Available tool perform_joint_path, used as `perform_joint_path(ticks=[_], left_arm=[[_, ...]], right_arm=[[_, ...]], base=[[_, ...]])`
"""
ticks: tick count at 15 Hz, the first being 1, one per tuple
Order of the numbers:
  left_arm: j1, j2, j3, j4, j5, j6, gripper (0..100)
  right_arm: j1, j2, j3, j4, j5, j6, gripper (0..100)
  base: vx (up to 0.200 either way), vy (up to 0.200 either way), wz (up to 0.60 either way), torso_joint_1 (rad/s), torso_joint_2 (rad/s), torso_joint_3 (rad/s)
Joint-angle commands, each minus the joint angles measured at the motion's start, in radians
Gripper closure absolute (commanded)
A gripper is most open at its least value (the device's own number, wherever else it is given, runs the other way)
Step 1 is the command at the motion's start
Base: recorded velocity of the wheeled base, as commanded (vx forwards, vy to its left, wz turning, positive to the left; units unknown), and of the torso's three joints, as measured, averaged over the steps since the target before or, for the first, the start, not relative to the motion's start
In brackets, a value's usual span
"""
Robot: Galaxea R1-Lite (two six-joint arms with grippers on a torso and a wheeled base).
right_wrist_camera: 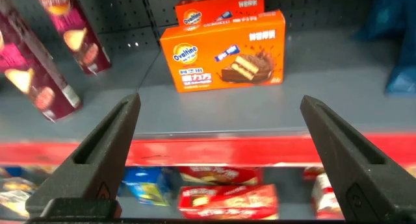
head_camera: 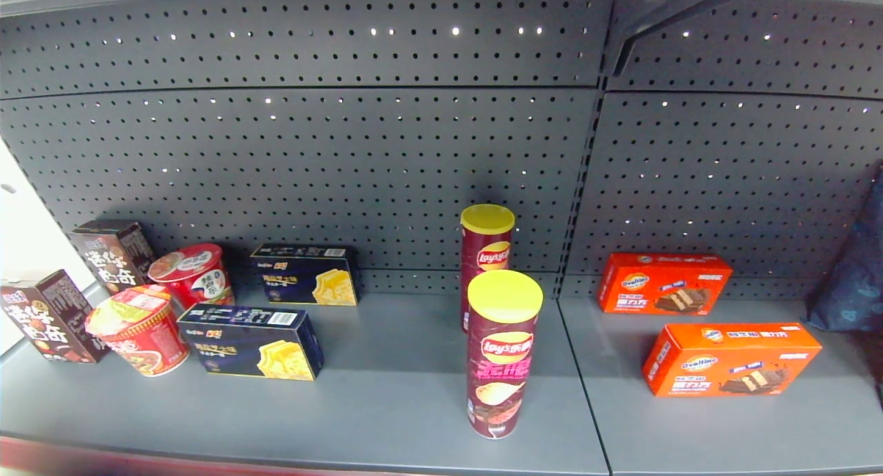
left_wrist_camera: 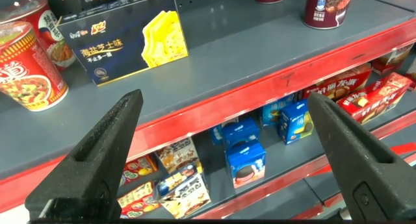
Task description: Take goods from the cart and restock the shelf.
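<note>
Grey shelf [head_camera: 386, 407]: two chip cans [head_camera: 503, 352] centre, orange boxes [head_camera: 731, 359] right, noodle cups [head_camera: 141, 331], blue boxes [head_camera: 255, 341] left.

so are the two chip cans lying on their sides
No, the front chip can and the back chip can both stand upright on the shelf, one behind the other.

Oval logos are borne by the chip canisters [head_camera: 503, 355], large white characters by the brown boxes [head_camera: 48, 317], yellow characters and white barcode labels by the navy boxes [head_camera: 252, 341], and oval badges by the orange boxes [head_camera: 731, 359]; characters are also printed on the red noodle cups [head_camera: 141, 331].
</note>
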Motion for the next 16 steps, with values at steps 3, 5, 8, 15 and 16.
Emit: perform_joint_path(ticks=[3, 5, 8, 15, 16], left_arm=[[-0.002, 0.002, 0.0, 0.001, 0.0, -0.001, 0], [-0.002, 0.0, 0.0, 0.0, 0.0, 0.002, 0], [-0.002, 0.002, 0.0, -0.002, -0.002, 0.005, 0], [-0.002, 0.0, 0.0, -0.002, -0.002, 0.011, 0], [-0.002, 0.0, 0.0, -0.003, -0.002, 0.013, 0]], right_arm=[[0.001, 0.001, 0.0, 0.001, 0.012, -0.032, 0], [0.001, 0.001, 0.003, -0.001, 0.039, -0.077, 0], [0.001, 0.001, 0.003, -0.005, 0.067, -0.085, 0], [0.001, 0.001, 0.005, -0.007, 0.07, -0.085, 0], [0.001, 0.001, 0.003, -0.005, 0.07, -0.085, 0]], base=[[0.0, 0.0, 0.0, 0.0, 0.0, 0.0], [0.0, 0.0, 0.0, 0.0, 0.0, 0.0], [0.0, 0.0, 0.0, 0.0, 0.0, 0.0], [0.0, 0.0, 0.0, 0.0, 0.0, 0.0], [0.0, 0.0, 0.0, 0.0, 0.0, 0.0]])
